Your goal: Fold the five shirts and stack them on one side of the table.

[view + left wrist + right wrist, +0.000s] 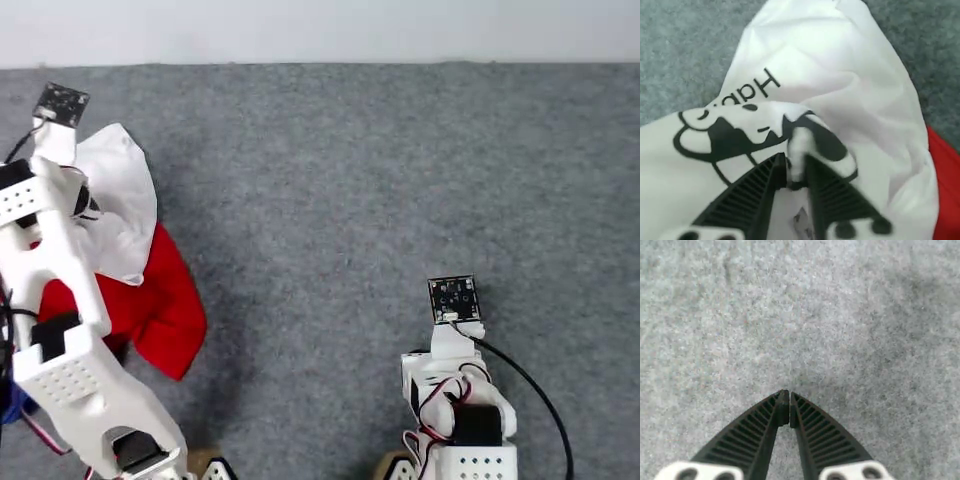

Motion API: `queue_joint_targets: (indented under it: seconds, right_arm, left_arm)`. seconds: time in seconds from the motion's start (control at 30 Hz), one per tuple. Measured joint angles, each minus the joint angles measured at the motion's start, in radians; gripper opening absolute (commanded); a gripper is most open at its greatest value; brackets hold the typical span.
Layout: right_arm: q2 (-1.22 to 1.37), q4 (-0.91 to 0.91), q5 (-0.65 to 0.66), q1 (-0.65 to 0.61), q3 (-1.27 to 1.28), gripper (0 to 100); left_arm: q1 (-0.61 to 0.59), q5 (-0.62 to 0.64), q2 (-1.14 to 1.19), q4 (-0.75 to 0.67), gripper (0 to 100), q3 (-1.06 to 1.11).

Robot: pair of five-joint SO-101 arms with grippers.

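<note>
In the high view the white shirt (120, 200) lies bunched at the far corner of the grey surface (380, 180). Its near edge lies over a red shirt (165, 305) that spreads out from under it. The left arm (60, 300) stretches right over the white shirt, roughly along the heap's longer run. The right arm (460, 420) sits tucked in, well apart from the white shirt, with bare surface between, so the left arm is by far the nearer. In the left wrist view the left pincer (796, 172) is clenched on a raised ridge of the white shirt, right at its black cartoon print. The cloth spreads away beyond the tips in soft, unfolded creases, and a strip of red shirt shows just past the white shirt's edge. Any lift would likely drag the shirt by this one pinch. In the right wrist view the right pincer (789, 407) is clenched on nothing, tips together above the surface, far from the white shirt.
</note>
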Motion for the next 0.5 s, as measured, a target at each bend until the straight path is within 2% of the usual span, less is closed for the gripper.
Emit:
queue_joint_targets:
  seconds: [0.27,0.5]
  right_arm:
    - [0.000,0.000,0.000,0.000,0.000,0.9]
    - [0.000,0.000,0.000,0.000,0.000,0.9]
  left_arm:
    - [0.071,-0.017,-0.141,0.072,1,-0.011]
    - [0.166,0.046,-0.324,0.106,1,-0.012]
